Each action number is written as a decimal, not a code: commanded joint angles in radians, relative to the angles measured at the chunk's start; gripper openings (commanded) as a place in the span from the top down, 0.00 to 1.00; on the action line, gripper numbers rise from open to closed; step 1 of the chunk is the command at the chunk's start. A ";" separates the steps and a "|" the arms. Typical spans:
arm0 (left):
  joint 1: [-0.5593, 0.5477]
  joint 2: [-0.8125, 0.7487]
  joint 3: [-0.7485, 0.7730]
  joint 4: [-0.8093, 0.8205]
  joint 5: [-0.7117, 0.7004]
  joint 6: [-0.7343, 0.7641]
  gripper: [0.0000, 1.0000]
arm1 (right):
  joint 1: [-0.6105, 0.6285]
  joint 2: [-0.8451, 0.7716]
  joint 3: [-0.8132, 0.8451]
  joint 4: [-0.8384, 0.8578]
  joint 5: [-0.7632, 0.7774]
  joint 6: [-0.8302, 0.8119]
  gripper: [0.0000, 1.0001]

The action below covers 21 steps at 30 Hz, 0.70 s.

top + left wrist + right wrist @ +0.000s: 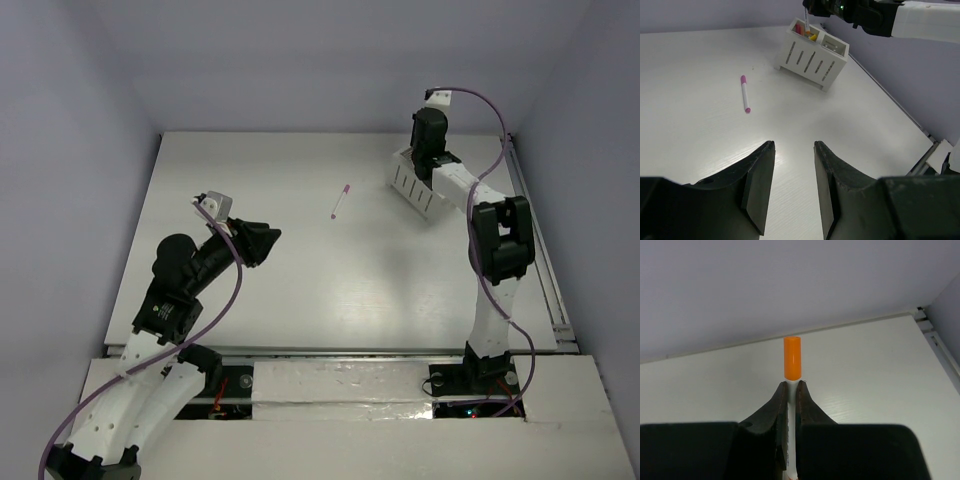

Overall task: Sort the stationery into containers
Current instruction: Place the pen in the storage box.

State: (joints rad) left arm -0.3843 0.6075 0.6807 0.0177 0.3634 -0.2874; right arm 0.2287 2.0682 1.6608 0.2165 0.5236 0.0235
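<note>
Right claw (791, 385) is clenched on the white shaft of an orange-capped pen (792, 357). Its jaws stand almost together, with only the shaft between them and the cap clear beyond the tips. In the left wrist view we see this pen hanging upright over the white box (810, 62), above the compartment that shows coloured pens. We judge the step in hand to be the drop into that compartment. To do it well, we hold the pen vertical, confirm its lower end is below the rim before releasing, and part the jaws only slightly so the pen does not tip against the divider. The white box sits at 2 o'clock from the middle of the tabletop (300, 290). Left claw (794, 146) is released and empty, jaws moderately apart, hovering at 9 o'clock. One pink-capped pen (745, 93) lies flat at 12 o'clock, well apart from both claws.
</note>
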 commanded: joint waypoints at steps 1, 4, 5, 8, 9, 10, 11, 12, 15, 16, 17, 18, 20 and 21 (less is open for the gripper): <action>0.005 -0.011 0.000 0.047 0.019 0.007 0.66 | 0.001 -0.066 -0.056 0.060 -0.007 0.027 0.93; 0.005 -0.015 0.003 0.042 0.002 0.008 0.66 | 0.001 -0.083 -0.088 0.067 -0.016 0.030 0.87; 0.005 -0.014 0.003 0.042 0.006 0.008 0.66 | 0.001 -0.089 -0.091 0.067 -0.010 0.029 0.79; 0.005 -0.021 -0.003 0.048 0.014 0.004 0.66 | 0.001 -0.120 -0.111 0.072 -0.016 0.033 0.61; 0.005 -0.026 0.000 0.050 0.009 0.005 0.66 | 0.001 -0.132 -0.118 0.075 -0.025 0.039 0.57; 0.005 -0.025 0.002 0.047 0.003 0.005 0.66 | 0.001 -0.146 -0.122 0.076 -0.037 0.042 0.48; 0.005 -0.022 0.003 0.045 0.002 0.007 0.66 | 0.001 -0.160 -0.121 0.073 -0.056 0.046 0.47; 0.005 -0.015 0.000 0.045 0.005 0.005 0.66 | 0.001 -0.186 -0.119 0.070 -0.063 0.052 0.46; 0.005 -0.023 -0.001 0.051 0.017 0.002 0.66 | 0.029 -0.227 -0.119 0.049 -0.105 0.082 0.44; 0.005 -0.025 0.000 0.050 0.011 0.004 0.66 | 0.050 -0.249 -0.121 0.041 -0.114 0.090 0.46; 0.005 -0.025 0.002 0.048 0.005 0.005 0.66 | 0.063 -0.255 -0.122 0.035 -0.125 0.092 0.53; 0.005 -0.019 0.003 0.047 0.002 0.005 0.66 | 0.078 -0.258 -0.116 0.023 -0.132 0.104 0.63; 0.005 -0.014 -0.001 0.048 0.017 0.002 0.66 | 0.130 -0.254 -0.105 -0.038 -0.177 0.131 0.98; 0.005 -0.021 -0.003 0.050 0.020 0.002 0.66 | 0.152 -0.247 -0.102 -0.060 -0.189 0.147 1.00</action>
State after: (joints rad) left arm -0.3843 0.5941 0.6807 0.0181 0.3641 -0.2878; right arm 0.3019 1.8225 1.5372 0.2092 0.4095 0.1207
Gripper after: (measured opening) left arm 0.342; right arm 0.050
